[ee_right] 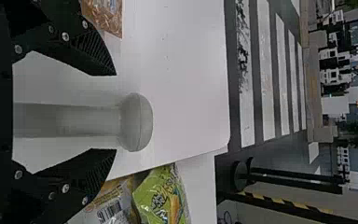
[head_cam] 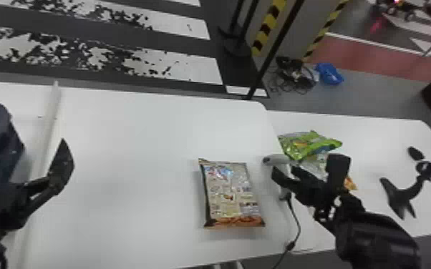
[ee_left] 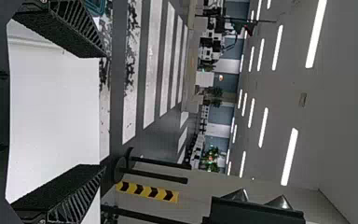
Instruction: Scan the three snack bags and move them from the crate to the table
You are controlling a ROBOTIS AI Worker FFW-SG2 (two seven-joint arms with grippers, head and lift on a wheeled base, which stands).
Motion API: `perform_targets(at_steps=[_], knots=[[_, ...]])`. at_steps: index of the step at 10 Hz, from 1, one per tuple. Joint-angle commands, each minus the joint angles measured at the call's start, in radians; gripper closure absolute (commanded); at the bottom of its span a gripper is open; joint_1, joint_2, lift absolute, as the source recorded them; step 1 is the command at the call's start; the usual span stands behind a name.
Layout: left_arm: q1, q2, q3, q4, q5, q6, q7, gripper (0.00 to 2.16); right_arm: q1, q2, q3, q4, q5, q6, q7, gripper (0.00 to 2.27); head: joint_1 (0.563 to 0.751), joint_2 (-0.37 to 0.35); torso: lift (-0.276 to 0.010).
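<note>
R hand w/ fingers apart, scanner between, snack bag nr.

You have bright, even light, with long white strip lights glowing on the pale grey ceiling in your left wrist view. Your head view shows a brightly lit, smooth white table and a faint, soft-edged shadow beside the tan-and-orange foil snack bag. Your right wrist view shows gentle shading on the rounded grey plastic scanner.

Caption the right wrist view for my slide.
Right gripper, fingers open either side of the scanner, with a green snack bag nearby.
</note>
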Motion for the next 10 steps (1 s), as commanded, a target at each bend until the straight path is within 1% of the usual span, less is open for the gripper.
perform_targets(at_steps=[1,2,3,4,5,6,8,10], knots=[[0.000,0.001,0.000,0.000,0.000,0.000,0.000,0.02,0.072,0.000,-0.040,-0.161,-0.090,0.199,0.040,0.08,0.695,-0.350,-0.062],[0.002,0.000,-0.002,0.000,-0.008,0.000,0.002,0.02,0.090,0.002,-0.063,-0.236,-0.135,0.389,0.063,0.13,0.695,-0.350,-0.062],[0.002,-0.002,-0.005,0.000,-0.011,0.000,0.002,0.02,0.095,0.002,-0.089,-0.271,-0.192,0.537,0.094,0.16,0.695,-0.350,-0.062],[0.002,0.000,-0.006,-0.002,-0.011,-0.003,0.002,0.02,0.081,-0.001,-0.109,-0.273,-0.253,0.653,0.126,0.17,0.695,-0.349,-0.062],[0.003,0.000,-0.008,-0.003,-0.011,-0.003,0.000,0.02,0.064,-0.003,-0.112,-0.271,-0.258,0.705,0.132,0.17,0.695,-0.331,-0.062],[0.008,0.000,-0.008,-0.008,-0.012,-0.003,0.000,0.02,0.049,-0.004,-0.106,-0.250,-0.253,0.715,0.139,0.17,0.695,-0.325,-0.062],[0.011,0.001,-0.008,-0.009,-0.014,-0.006,0.000,0.02,0.003,-0.006,-0.083,-0.162,-0.262,0.730,0.201,0.17,0.695,-0.312,-0.062],[0.012,0.001,-0.009,-0.009,-0.015,-0.003,-0.001,0.02,-0.054,-0.015,-0.026,-0.053,-0.222,0.650,0.313,0.17,0.695,-0.288,-0.062]])
